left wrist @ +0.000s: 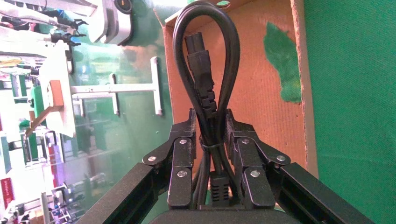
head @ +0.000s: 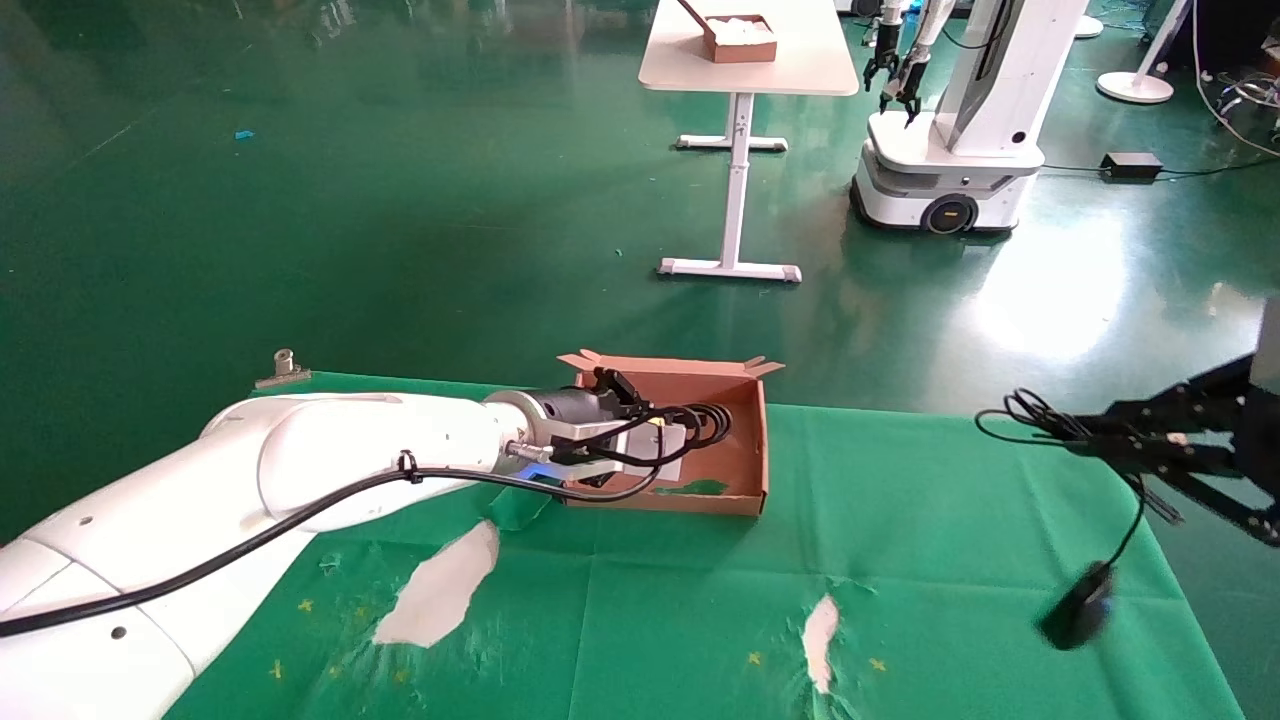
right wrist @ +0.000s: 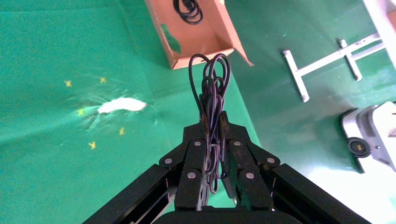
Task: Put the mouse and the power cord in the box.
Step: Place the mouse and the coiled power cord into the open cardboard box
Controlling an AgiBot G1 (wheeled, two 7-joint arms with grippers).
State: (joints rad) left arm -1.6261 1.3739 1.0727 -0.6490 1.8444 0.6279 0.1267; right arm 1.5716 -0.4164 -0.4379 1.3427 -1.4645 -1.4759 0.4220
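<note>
Green cloth [head: 900,560] covered the worktable, torn in two places where a pale surface showed through, with small yellow cross marks near the tears. Beyond it lay a glossy green floor, a white table [head: 745,50] carrying a smaller brown box with white stuffing [head: 742,36], and a second white robot [head: 960,130] on a wheeled base. No brand, label or writing could be read anywhere.

On the cloth sat the box [head: 745,470], shallow brown cardboard, its notched flaps standing along the far edge and a green patch showing through its floor. The left gripper [left wrist: 210,135] reached into the box from the robot's left, its fingers clamped together on the power cord [left wrist: 205,84]; the bundled loop and a chunky black plug stuck out past the fingertips over the box's floor. Whether the cord touched the cardboard could not be told.

The right gripper [right wrist: 212,123] hung in the air at the robot's right, above the cloth's right edge and well apart from the box. Its fingers were pinched shut on the bunched thin cable of the mouse [head: 1078,605]. Loops of cable stuck out beyond the fingertips, and one strand ran down to the black mouse itself, which dangled low over the right side of the cloth.
</note>
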